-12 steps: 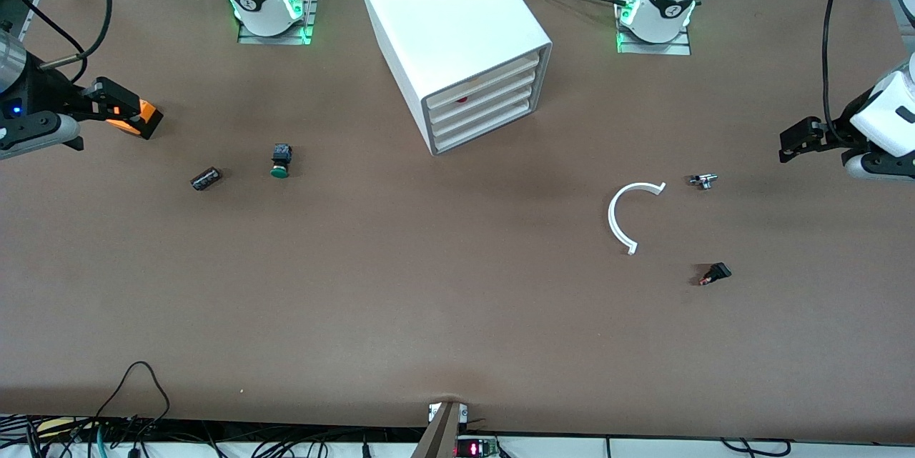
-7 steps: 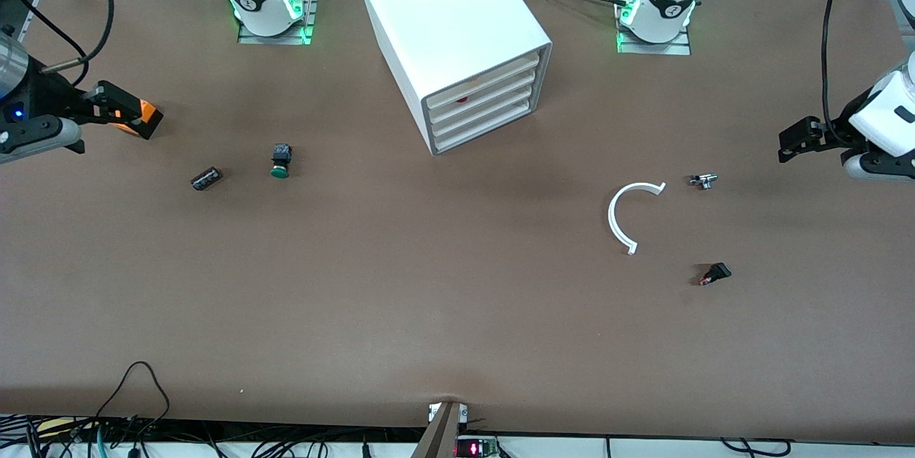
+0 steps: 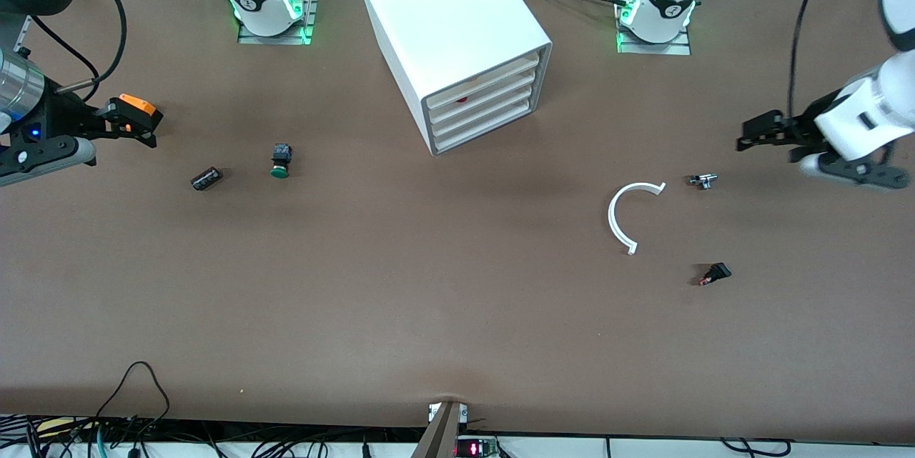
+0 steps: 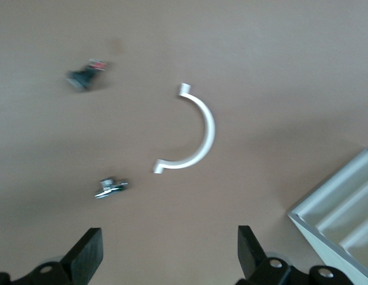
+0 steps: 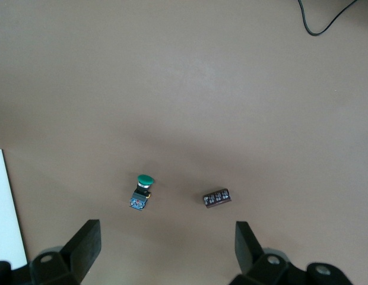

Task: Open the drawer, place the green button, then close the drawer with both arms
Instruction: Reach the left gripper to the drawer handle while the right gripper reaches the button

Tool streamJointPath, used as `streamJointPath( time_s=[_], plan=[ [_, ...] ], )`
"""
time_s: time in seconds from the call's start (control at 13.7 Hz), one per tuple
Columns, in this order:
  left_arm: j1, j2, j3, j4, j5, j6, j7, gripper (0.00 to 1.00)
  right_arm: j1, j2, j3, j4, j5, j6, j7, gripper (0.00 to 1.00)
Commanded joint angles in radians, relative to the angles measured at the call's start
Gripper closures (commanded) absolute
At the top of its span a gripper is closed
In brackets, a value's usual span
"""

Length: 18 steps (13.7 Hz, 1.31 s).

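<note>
The white four-drawer cabinet stands between the arm bases, all drawers shut. One drawer shows a red dot; the drawer below it is shut. The button, black body with green cap, lies on the table toward the right arm's end and shows in the right wrist view. My right gripper is open and empty over the table. My left gripper is open and empty over the table at the left arm's end. The cabinet's corner shows in the left wrist view.
A dark cylinder lies beside the button. An orange piece is part of the right gripper. A white C-shaped piece, a small metal part and a small black part lie toward the left arm's end.
The left gripper has moved in from the table's end toward the cabinet. The right gripper has shifted slightly over the table. Nothing on the table has moved.
</note>
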Motion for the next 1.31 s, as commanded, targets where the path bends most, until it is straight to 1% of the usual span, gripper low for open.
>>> streamJointPath(
  time_s=[0.0,0.15,0.29,0.44,0.51,0.66,0.8,0.87,0.95,1.09,1.24],
  plan=[
    [-0.003,0.093,-0.016,0.018,-0.12,-0.039,0.072,0.0,0.02,0.027,0.01,0.006,-0.01,-0.008,-0.014,0.0],
    [-0.007,0.159,-0.027,0.013,-0.207,-0.056,0.119,0.0,0.022,0.025,0.012,0.006,-0.008,-0.035,-0.017,0.0],
    [-0.009,0.222,-0.086,0.01,-0.255,-0.054,0.145,0.0,0.023,0.031,0.012,0.008,-0.001,-0.095,-0.002,0.0],
    [-0.009,0.292,-0.155,0.01,-0.296,-0.054,0.173,0.0,0.045,0.033,0.013,-0.011,-0.005,-0.094,0.019,0.0],
    [-0.009,0.332,-0.187,0.01,-0.31,-0.053,0.213,0.0,0.054,0.033,0.013,-0.041,-0.008,-0.076,0.082,0.0],
    [-0.013,0.437,-0.241,0.019,-0.364,-0.028,0.344,0.0,0.057,0.018,0.015,-0.144,-0.008,0.028,0.122,0.0],
    [-0.015,0.544,-0.272,0.015,-0.441,0.024,0.446,0.01,0.057,0.01,0.015,-0.228,-0.008,0.113,0.124,0.0],
    [-0.013,0.593,-0.298,0.012,-0.491,0.039,0.528,0.01,0.057,0.01,0.015,-0.265,-0.005,0.15,0.125,0.0],
    [-0.016,0.628,-0.315,0.004,-0.566,0.053,0.57,0.05,0.057,0.011,0.016,-0.3,-0.001,0.19,0.127,0.0],
    [-0.071,0.652,-0.32,-0.034,-0.686,0.085,0.59,0.14,0.057,0.01,0.016,-0.411,0.005,0.298,0.137,0.0],
    [-0.128,0.656,-0.32,-0.054,-0.787,0.096,0.59,0.21,0.057,0.007,0.024,-0.507,0.01,0.387,0.202,0.0]
  ],
)
